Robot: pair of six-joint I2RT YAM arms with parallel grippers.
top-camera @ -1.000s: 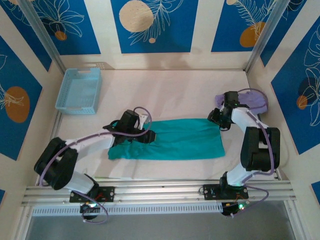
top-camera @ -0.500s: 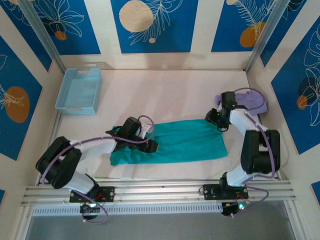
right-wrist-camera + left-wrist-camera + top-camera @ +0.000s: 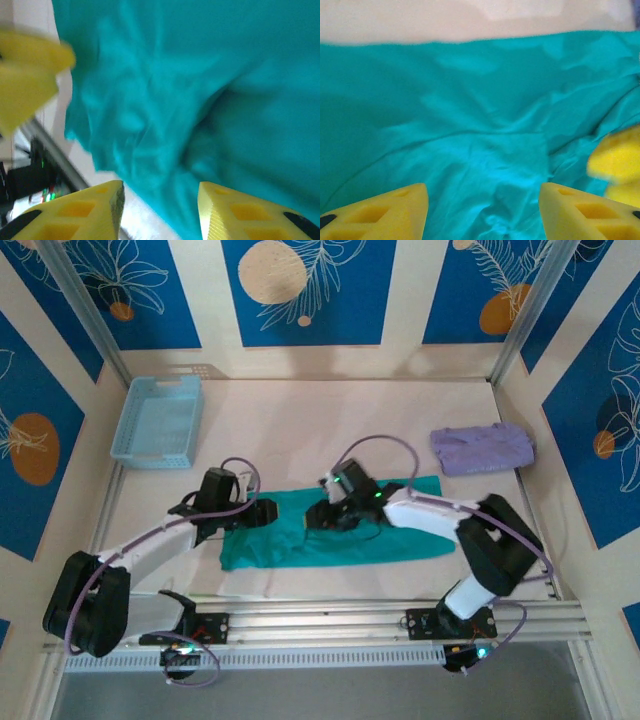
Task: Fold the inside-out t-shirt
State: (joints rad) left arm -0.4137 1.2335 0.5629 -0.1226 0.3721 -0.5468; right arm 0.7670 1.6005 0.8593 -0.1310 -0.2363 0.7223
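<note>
- the inside-out t-shirt [image 3: 400, 525] is lying as a long teal band across the near half of the table [image 3: 330, 420], running left to right, flat with some wrinkling toward its left end.
- change noted: the right arm is no longer working at the band's right end beside the lavender garment [image 3: 482, 448]; it is now reaching across to the middle of the shirt, and the lavender piece is lying fully uncovered, apart from the teal cloth.
- the right gripper [image 3: 318, 520] is hovering over the middle of the band, its pincer standing moderately apart; in the wrist view the gripper [image 3: 160, 195] is showing rumpled cloth [image 3: 225, 75] below the gap, nothing pinched as far as the blurred picture is telling.
- the left gripper [image 3: 262, 512] is sitting back nearer the left end than a second ago; pincer wide, and in its wrist view the gripper [image 3: 482, 200] is framing creased cloth [image 3: 470, 100] without holding it.
- the two grippers are now standing near each other over the left half.
- the shirt's outline is looking much the same as before, so the sweep across is adding no fold.
- judgement: lengthwise folding is looking done; the end-over-end fold is not yet made, and both arms are likely lining up for a fresh grip.
- the blue basket [image 3: 157, 420] is sitting at the far left, well apart.
</note>
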